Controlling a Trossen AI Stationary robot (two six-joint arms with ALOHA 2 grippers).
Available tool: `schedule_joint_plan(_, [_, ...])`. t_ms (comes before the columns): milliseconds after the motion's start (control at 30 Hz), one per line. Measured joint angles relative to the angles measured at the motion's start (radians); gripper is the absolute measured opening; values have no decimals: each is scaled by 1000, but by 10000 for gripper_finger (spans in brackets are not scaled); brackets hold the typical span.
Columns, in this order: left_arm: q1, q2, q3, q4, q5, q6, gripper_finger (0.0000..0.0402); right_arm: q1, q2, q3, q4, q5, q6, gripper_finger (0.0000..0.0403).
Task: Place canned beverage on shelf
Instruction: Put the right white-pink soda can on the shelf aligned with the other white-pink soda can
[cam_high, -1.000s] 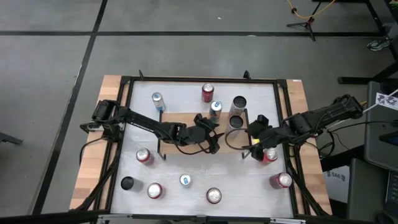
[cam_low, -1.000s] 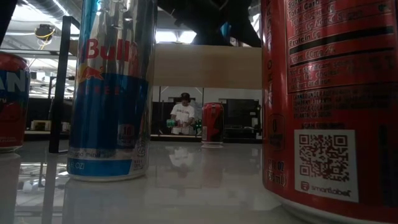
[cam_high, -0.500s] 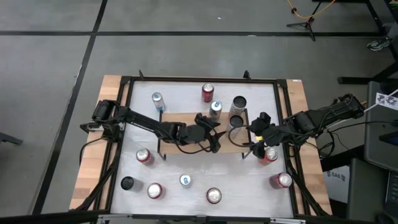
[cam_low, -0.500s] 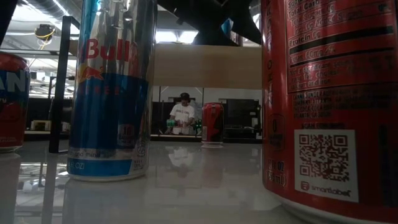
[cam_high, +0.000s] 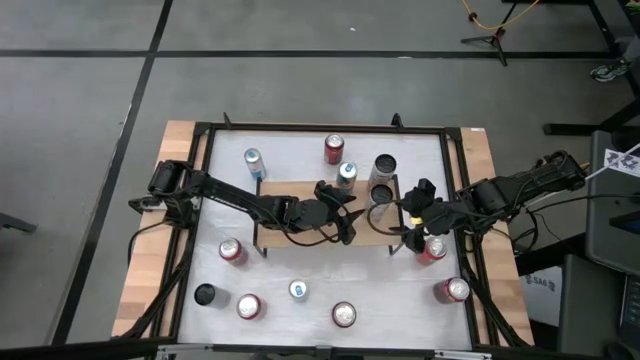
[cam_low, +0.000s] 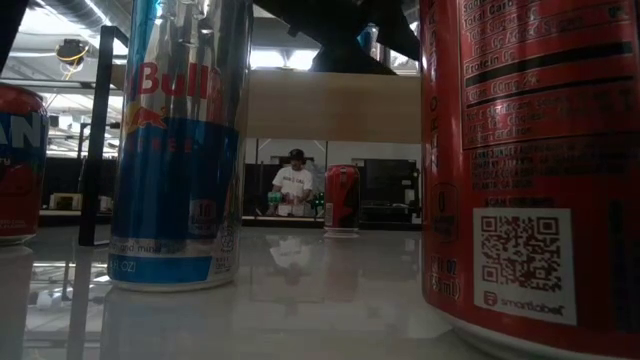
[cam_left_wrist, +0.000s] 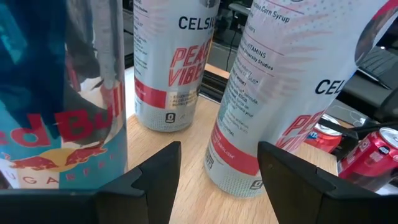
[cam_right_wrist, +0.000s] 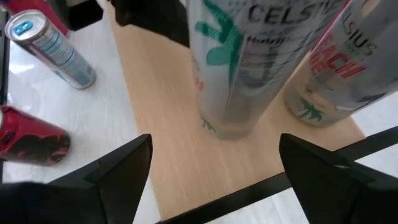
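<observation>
High view: your right gripper has edged up, open and empty; your left gripper hangs half-open.

One shelf carries three cans: two tall white cans and one slim blue can. Nine more stand on the white tabletop — six red cans, two slim blue ones, one black can. Twelve cans altogether. Two arms — one person in the room behind.
</observation>
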Motion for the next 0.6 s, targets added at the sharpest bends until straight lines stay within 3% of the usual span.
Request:
schedule_joint_plan(467, [-8, 0, 0, -97, 2, -25, 211, 0, 46, 0, 76, 9, 39, 342])
schedule_joint_plan(600, [-8, 0, 0, -97, 1, -26, 211, 0, 66, 0, 79, -55, 107, 342])
